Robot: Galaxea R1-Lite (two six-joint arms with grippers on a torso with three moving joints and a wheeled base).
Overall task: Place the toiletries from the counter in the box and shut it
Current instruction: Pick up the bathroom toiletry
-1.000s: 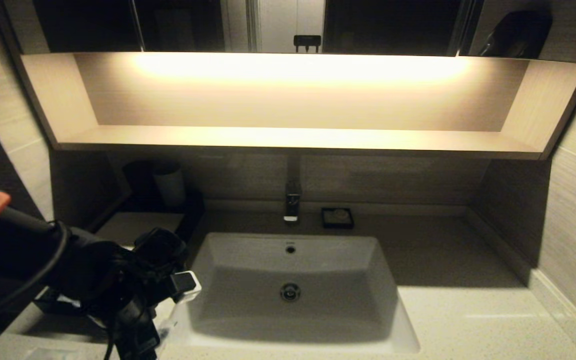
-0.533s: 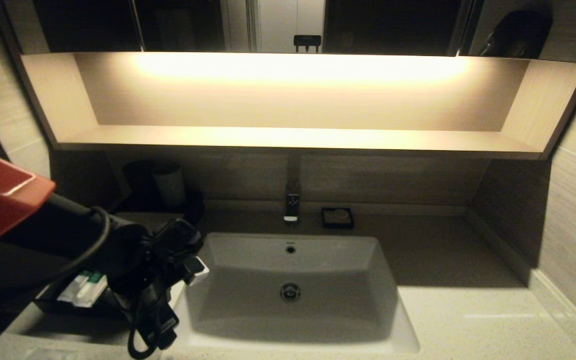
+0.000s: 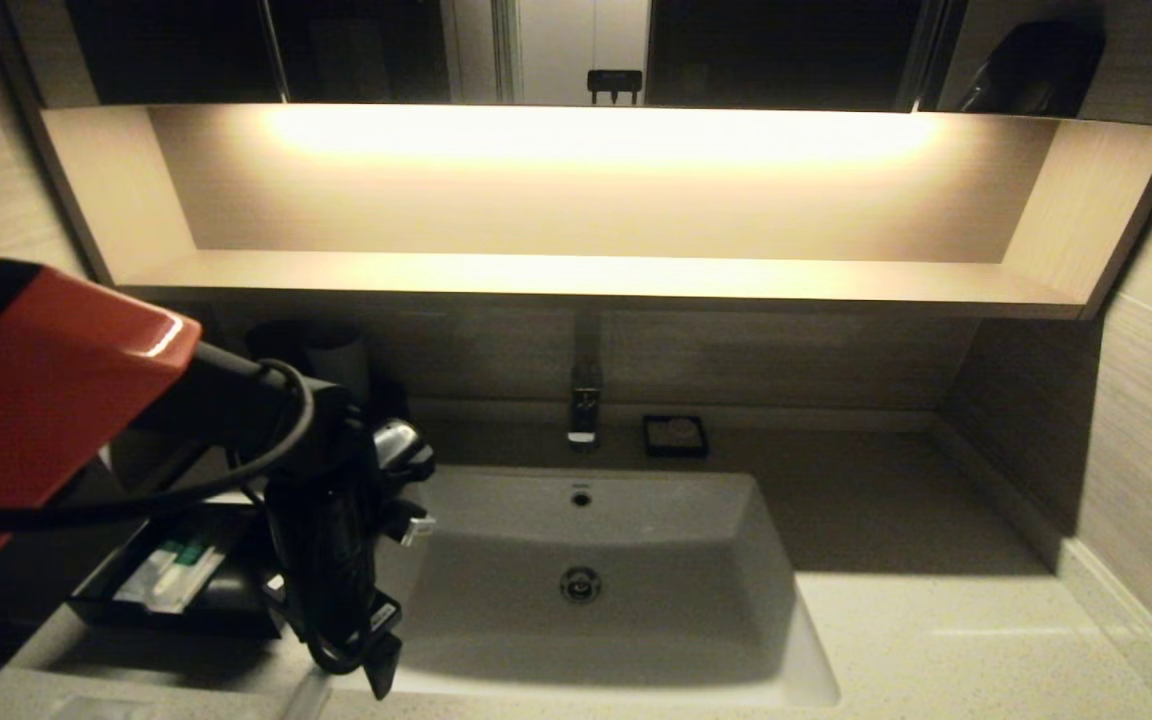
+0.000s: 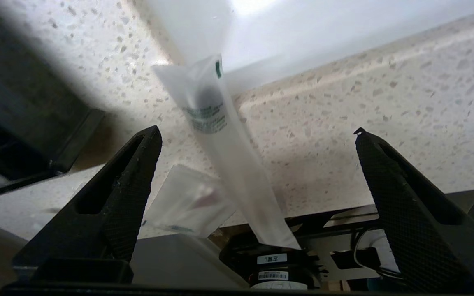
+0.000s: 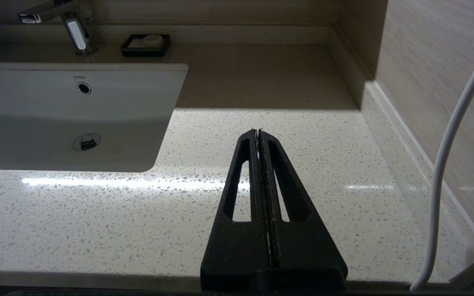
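Note:
The box's black drawer [image 3: 106, 608] stands pulled out at the counter's left, with white and green toiletries [image 3: 172, 574] lying in it. The box's pale top is mostly hidden behind my left arm. My left gripper [image 3: 368, 655] hangs fingers-down between the drawer and the basin, open and empty. In the left wrist view the gripper [image 4: 256, 130] has its jaws wide apart over a long clear-wrapped stick [image 4: 216, 135] and a small clear sachet [image 4: 187, 200], both on the speckled counter [image 4: 385, 107]. The drawer's corner [image 4: 68, 135] shows beside them. My right gripper [image 5: 258, 131] is shut and empty over the counter's right side.
A white basin [image 3: 586, 520] is sunk into the counter's [image 3: 936, 640] middle, with a tap [image 3: 584, 405] behind it. A small black square dish [image 3: 674, 436] stands beside the tap. A pale cup [image 3: 338, 365] stands at the back left. A lit wooden shelf [image 3: 586, 275] hangs above.
My left arm has swung up and to the right, away from over the drawer. The toiletries in the drawer have come into view. The gripper now points down by the basin's left edge.

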